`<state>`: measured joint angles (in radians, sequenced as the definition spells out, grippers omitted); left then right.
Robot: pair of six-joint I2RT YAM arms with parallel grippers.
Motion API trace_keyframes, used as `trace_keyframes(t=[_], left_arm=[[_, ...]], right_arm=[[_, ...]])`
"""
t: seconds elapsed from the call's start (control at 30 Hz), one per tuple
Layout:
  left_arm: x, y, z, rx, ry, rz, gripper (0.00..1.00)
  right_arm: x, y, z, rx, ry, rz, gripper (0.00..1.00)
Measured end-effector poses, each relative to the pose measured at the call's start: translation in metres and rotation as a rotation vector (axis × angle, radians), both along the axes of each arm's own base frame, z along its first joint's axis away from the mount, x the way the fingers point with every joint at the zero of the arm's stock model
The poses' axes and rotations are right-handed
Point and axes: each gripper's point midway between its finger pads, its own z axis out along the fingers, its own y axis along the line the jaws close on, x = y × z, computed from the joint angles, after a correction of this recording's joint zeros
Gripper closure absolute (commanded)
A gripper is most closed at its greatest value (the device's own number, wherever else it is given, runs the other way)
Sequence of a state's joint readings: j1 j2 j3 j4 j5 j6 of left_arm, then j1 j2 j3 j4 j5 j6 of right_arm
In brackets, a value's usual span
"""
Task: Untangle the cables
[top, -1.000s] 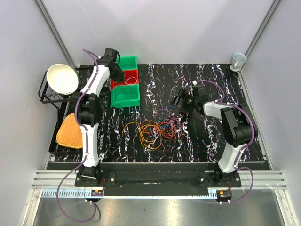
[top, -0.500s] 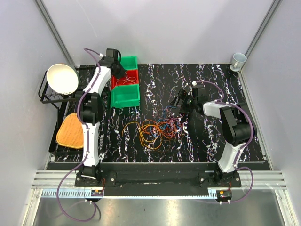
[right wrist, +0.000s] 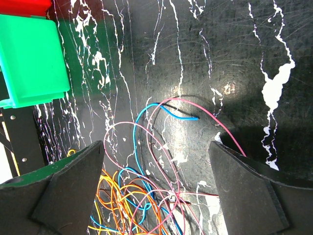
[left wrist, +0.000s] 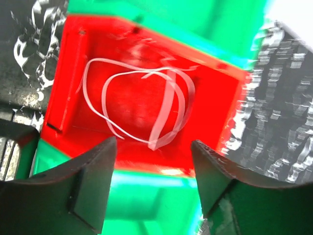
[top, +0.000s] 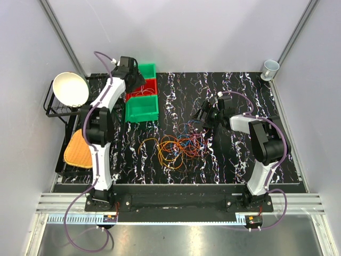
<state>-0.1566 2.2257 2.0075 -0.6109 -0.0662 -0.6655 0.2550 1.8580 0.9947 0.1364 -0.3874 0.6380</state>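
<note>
Thin orange, red and blue wire cables [top: 178, 146] lie mostly knotted on the black marbled desk [top: 240, 90]. Right gripper [right wrist: 156, 161] hangs wide open, empty, over their far edge. Farther, left gripper [left wrist: 154, 161], parted and empty, hovers above a red plastic bin [left wrist: 68, 83] holding a few freed loops [left wrist: 166, 107]

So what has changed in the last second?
The left arm's fingers opened over the red bin, letting go; a looped cable lies inside it. That arm also shifted slightly toward the far side. The right arm's fingers, open, and the tangled cables stayed put.
</note>
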Motion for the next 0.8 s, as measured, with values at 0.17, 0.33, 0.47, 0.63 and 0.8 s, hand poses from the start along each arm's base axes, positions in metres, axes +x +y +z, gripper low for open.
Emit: trace_keyframes(t=[0.17,0.33,0.47,0.63,0.8], left_arm=[[-0.011,-0.020,0.072,0.056,-0.140,-0.049,0.22],[-0.041,-0.051,0.148,0.129,-0.282,-0.112,0.18],[-0.097,-0.075,0.184,0.180,-0.348,-0.180,0.19],[-0.155,-0.077,0.158,0.228,-0.286,-0.230,0.22],[-0.219,-0.080,0.102,0.269,-0.167,-0.293,0.27]], right_arm=[[0.000,0.000,0.000,0.000,0.000,0.000,0.07],[0.000,0.000,0.000,0.000,0.000,0.000,0.07],[0.000,0.000,0.000,0.000,-0.003,0.000,0.07],[0.003,0.001,0.004,0.005,-0.019,0.001,0.07],[0.004,0.001,0.007,0.009,-0.031,0.001,0.07]])
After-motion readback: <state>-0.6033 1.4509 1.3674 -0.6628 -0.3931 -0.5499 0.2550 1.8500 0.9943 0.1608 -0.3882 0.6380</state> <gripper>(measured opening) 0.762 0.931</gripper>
